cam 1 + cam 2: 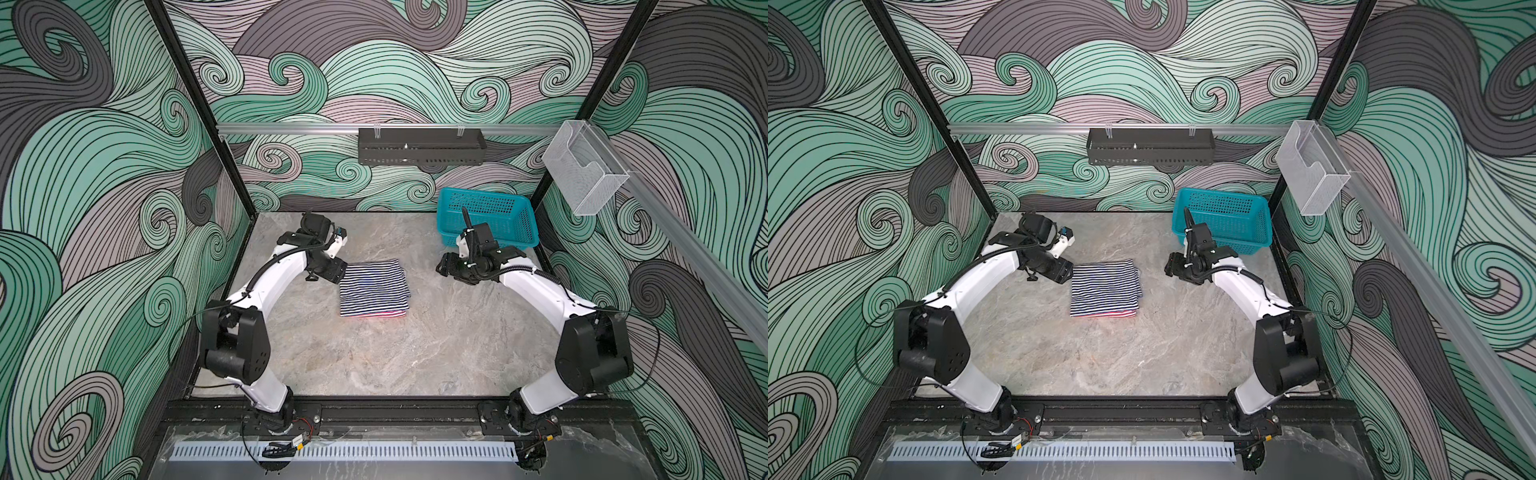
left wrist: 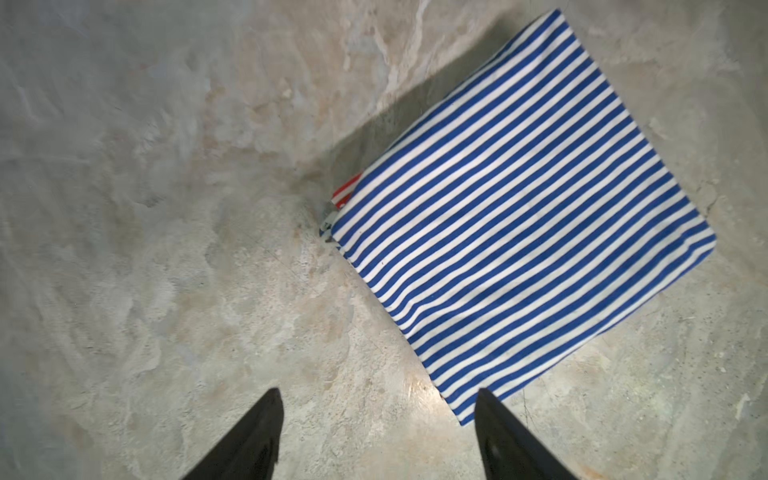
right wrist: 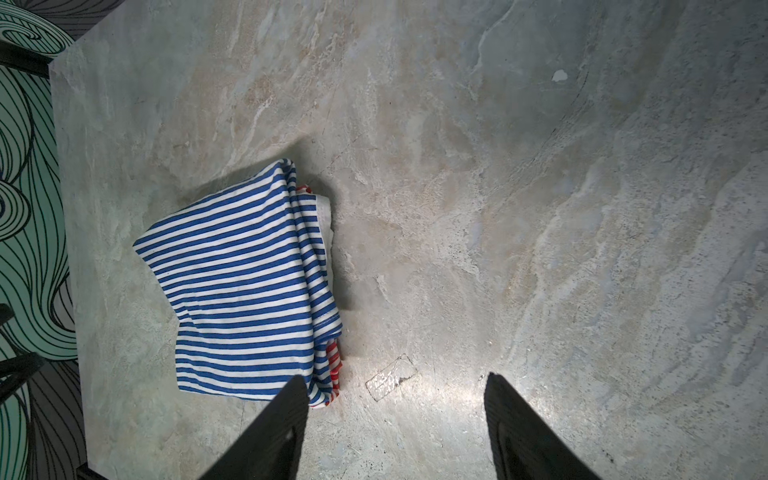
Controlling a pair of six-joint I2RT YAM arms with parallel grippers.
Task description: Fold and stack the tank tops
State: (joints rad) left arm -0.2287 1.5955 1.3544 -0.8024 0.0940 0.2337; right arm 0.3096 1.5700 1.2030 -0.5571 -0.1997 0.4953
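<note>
- Two tank tops, soft striped knit, are folded into a rough square and stacked mid-way on the marble-patterned surface (image 1: 374, 365). The navy-and-white tank top (image 1: 373, 286) lies on the red-and-white tank top (image 3: 333, 357), whose edge peeks out beneath.
- Two hands: left hand (image 2: 376, 392) just beside the stack, right hand (image 3: 395, 378) near it, both spread and empty.
- One teal plastic mesh basket (image 1: 498, 216), rectangular, stands in the far right corner.

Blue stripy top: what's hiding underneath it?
A red-and-white top lies under the blue stripy top. Only its edges peek out; the rest is covered.
</note>
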